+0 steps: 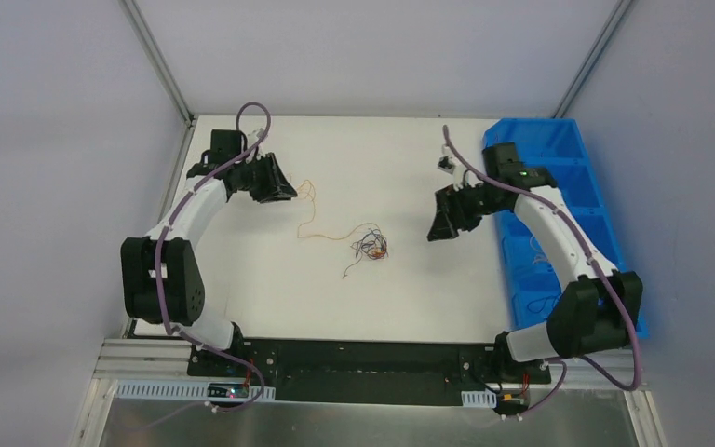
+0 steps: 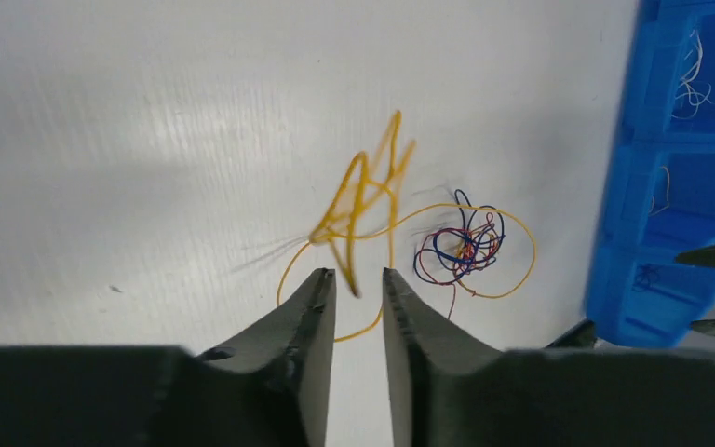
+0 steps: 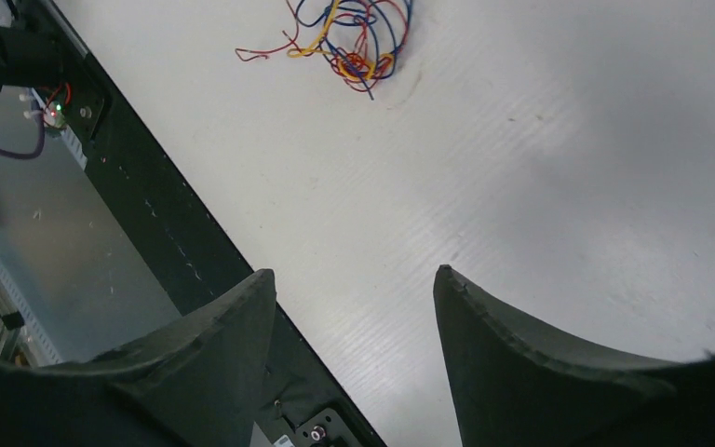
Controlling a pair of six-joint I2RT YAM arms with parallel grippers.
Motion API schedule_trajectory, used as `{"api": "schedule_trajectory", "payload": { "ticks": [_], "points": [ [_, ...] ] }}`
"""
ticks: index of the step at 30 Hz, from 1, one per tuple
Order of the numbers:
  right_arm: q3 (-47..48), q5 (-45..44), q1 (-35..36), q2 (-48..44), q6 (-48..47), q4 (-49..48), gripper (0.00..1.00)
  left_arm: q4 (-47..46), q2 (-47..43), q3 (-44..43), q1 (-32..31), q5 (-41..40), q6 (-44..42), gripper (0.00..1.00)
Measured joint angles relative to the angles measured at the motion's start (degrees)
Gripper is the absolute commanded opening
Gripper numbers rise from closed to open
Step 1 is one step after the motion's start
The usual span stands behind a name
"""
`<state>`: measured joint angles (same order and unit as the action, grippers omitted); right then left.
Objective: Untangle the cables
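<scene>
You work on a white table (image 1: 410,289) with a blue bin (image 1: 614,200) along its right edge; a few thin wires lie in the bin's compartments. Your left arm reaches over the far left of the table and your right arm hangs beside the bin. The left gripper (image 2: 358,275) has its jaws a narrow gap apart, far wider than any wire, so it pinches nothing. The right gripper (image 3: 354,275) is spread wide and empty. The knotted clump (image 1: 370,246) sits mid-table, apart from both. The orange cable (image 2: 363,200) runs from that clump toward the left gripper, its crumpled loops just ahead of the tips. I judge you are partway through drawing this strand free. The next move calls for a fresh pinch on it while the right gripper pins the clump, because the orange curves round the knot and could drag it along
</scene>
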<state>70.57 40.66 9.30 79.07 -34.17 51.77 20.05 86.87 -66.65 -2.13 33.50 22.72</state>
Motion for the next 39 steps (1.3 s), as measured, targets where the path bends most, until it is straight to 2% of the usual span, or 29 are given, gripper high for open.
{"api": "schedule_trajectory", "payload": {
  "ticks": [1,3,6,9,12,17,22,29,31,32,33,37,38,39],
  "points": [
    [-0.2,-0.3,2.2,1.7,0.9,-1.2,0.62,0.3,1.0,0.0,-0.1,-0.3,-0.9,0.52],
    [-0.2,-0.8,5.9,5.1,2.9,-3.5,0.57,1.4,3.1,-0.2,0.0,0.5,-2.1,0.6],
    [-0.1,-0.8,8.3,10.1,6.7,-5.9,0.5,2.1,3.4,0.8,-0.1,4.5,-3.8,0.6],
    [-0.1,-0.9,8.4,15.3,10.8,-8.2,0.49,1.2,-0.2,4.6,-1.4,9.0,-6.1,0.56],
    [-0.1,-1.1,8.6,19.2,14.8,-11.5,0.49,0.9,-4.0,8.7,-6.7,11.8,-7.7,0.54],
    [-0.1,-1.2,10.9,21.3,19.8,-17.9,0.53,-1.9,-4.4,13.4,-18.3,13.4,-8.6,0.63],
    [-0.1,-1.2,14.4,24.3,22.6,-23.1,0.54,-4.3,1.6,14.2,-22.3,14.0,-8.4,0.67],
    [0.2,-3.1,18.0,30.9,25.0,-26.7,0.53,-5.4,13.5,9.5,-26.8,13.2,-8.2,0.67],
    [0.2,-3.9,18.6,31.6,25.7,-27.6,0.49,-6.2,16.1,7.8,-27.0,12.7,-7.5,0.68],
    [0.3,-4.3,18.9,31.8,26.1,-28.1,0.42,-6.7,17.3,7.0,-27.0,12.5,-6.9,0.67],
    [0.5,-4.6,19.2,32.0,26.4,-28.5,0.35,-7.3,18.4,6.3,-27.0,12.5,-6.3,0.63],
    [1.0,-5.9,19.8,32.2,27.4,-29.9,0.09,-8.5,20.6,3.6,-27.1,12.1,-5.2,0.07],
    [1.1,-6.3,19.9,32.2,27.4,-29.9,0.05,-8.4,20.7,3.3,-27.1,11.7,-5.3,0.0],
    [1.1,-7.0,19.9,32.2,27.3,-29.9,0.01,-8.1,20.7,3.3,-27.0,11.1,-5.8,0.0]
  ]
}}
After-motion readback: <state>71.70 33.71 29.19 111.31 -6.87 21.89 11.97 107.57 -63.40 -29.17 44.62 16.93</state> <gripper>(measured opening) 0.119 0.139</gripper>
